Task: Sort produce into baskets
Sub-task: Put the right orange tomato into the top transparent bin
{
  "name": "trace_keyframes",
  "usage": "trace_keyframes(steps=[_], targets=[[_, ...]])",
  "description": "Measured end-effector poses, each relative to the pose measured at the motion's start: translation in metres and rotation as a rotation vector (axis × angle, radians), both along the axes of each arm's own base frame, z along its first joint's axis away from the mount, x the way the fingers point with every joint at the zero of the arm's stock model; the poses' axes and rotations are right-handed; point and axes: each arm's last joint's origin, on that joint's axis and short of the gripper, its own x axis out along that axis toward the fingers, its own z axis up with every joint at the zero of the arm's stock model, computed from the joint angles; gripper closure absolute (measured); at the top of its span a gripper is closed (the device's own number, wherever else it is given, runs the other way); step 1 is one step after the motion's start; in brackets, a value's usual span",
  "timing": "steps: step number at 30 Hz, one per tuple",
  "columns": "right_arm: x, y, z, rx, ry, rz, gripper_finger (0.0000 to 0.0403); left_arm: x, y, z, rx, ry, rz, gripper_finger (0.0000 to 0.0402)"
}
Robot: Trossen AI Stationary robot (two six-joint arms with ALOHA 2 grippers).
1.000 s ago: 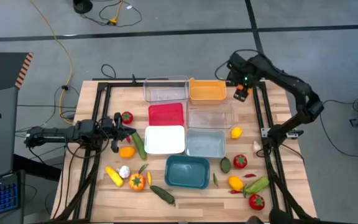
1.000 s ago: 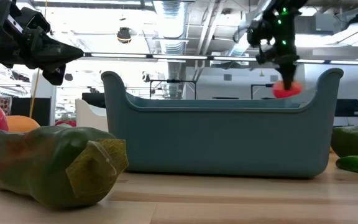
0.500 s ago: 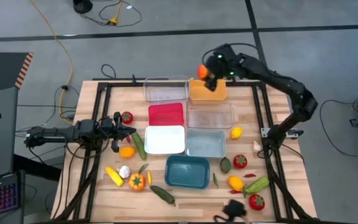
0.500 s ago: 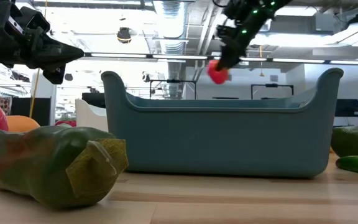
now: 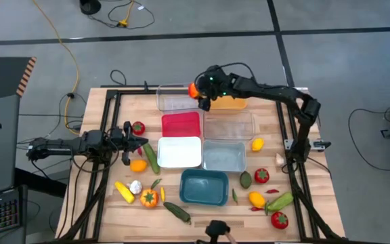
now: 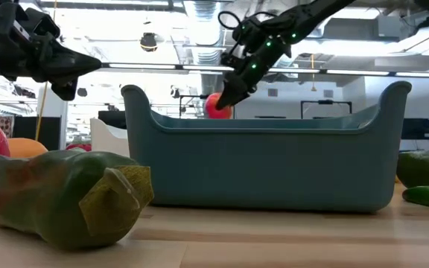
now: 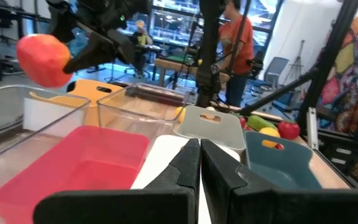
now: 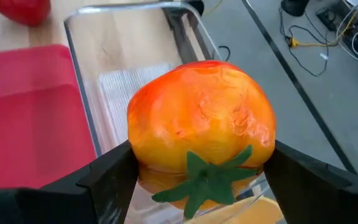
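Observation:
My right gripper (image 5: 198,91) is shut on an orange-red tomato (image 8: 201,124) with a green calyx. It hangs in the air over the right end of the far clear basket (image 5: 180,97), beside the orange basket (image 5: 226,99). The red basket (image 5: 181,124) lies just nearer. The tomato also shows in the low view (image 6: 216,106) and in the left wrist view (image 7: 42,59). My left gripper (image 5: 141,142) is shut and empty above the table's left part, between a red tomato (image 5: 138,127) and an orange fruit (image 5: 138,165) that lie on the wood. My right gripper pinches the tomato between its two fingers (image 8: 114,171), one on each of two opposite sides (image 8: 145,146). The fingers come from the table's right, slanting down. The tomato is lifted clear, its green calyx (image 8: 207,177) turned toward the wrist.
A second clear basket (image 5: 229,125), a white one (image 5: 179,151), a grey-blue one (image 5: 223,156) and a teal one (image 5: 204,186) fill the table's middle. Loose produce lies at the near left (image 5: 147,197) and near right (image 5: 261,176). Dark frame rails (image 5: 286,129) run along both sides.
My right gripper has carried the tomato toward the table's left edge along the far side, from beyond the orange basket's right end, across that basket, to the clear basket's right end. The tomato has stayed clear of the table throughout.

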Motion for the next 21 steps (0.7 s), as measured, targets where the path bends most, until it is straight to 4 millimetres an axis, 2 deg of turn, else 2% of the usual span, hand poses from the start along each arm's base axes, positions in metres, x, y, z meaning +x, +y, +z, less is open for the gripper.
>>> trace_keyframes(steps=[17, 21], targets=[[0.005, 0.0029, -0.0029, -0.005, -0.006, 0.01, 0.0055, -0.001, 0.0041, 0.0022, 0.003, -0.021, 0.146, 0.0401], [0.005, 0.0031, -0.003, -0.005, -0.006, 0.011, 0.0053, -0.0016, 0.0055, 0.0034, 0.003, -0.027, 0.195, 0.0388]])
